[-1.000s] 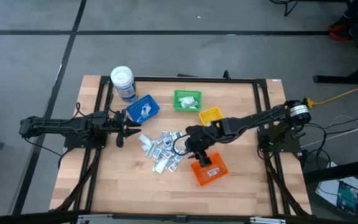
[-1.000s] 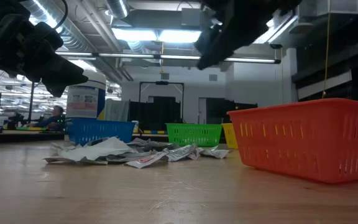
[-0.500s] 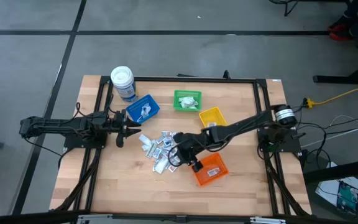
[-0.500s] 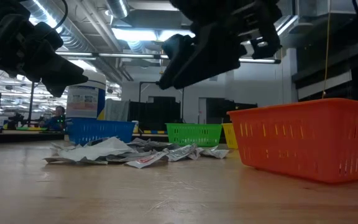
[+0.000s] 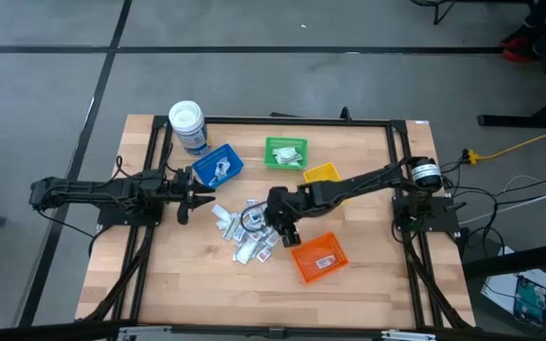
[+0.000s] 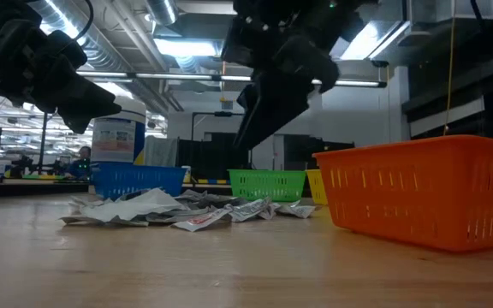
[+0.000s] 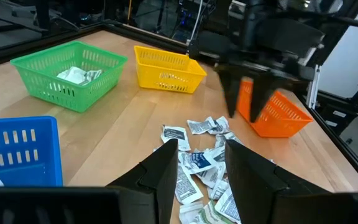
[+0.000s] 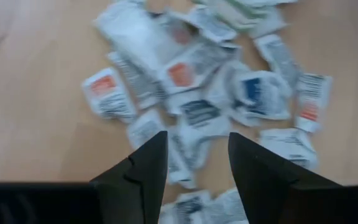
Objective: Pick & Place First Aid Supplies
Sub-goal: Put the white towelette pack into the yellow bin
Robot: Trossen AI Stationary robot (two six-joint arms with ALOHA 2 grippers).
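The first aid supplies (image 5: 249,227) are a loose pile of small white and grey packets lying flat mid-table, also in the low view (image 6: 178,210). My right gripper (image 5: 275,221) hovers open and empty just above the pile's right part. Its wrist view looks down on the packets (image 8: 197,87) between its fingers (image 8: 196,140). The left wrist view shows it pointing down (image 7: 245,115). My left gripper (image 5: 197,197) waits open at the pile's left, level above the table (image 7: 201,146).
Four small bins ring the pile: blue (image 5: 218,166) with packets, green (image 5: 285,152) with white items, yellow (image 5: 322,175), and orange (image 5: 318,256) holding a packet at the near right. A white-lidded jar (image 5: 187,125) stands at the far left. Bare wood lies along the near edge.
My right gripper has swung from above the orange bin toward the table's left and slightly far, ending over the packet pile with its fingers tipped down at it. The packets and the left arm have stayed put.
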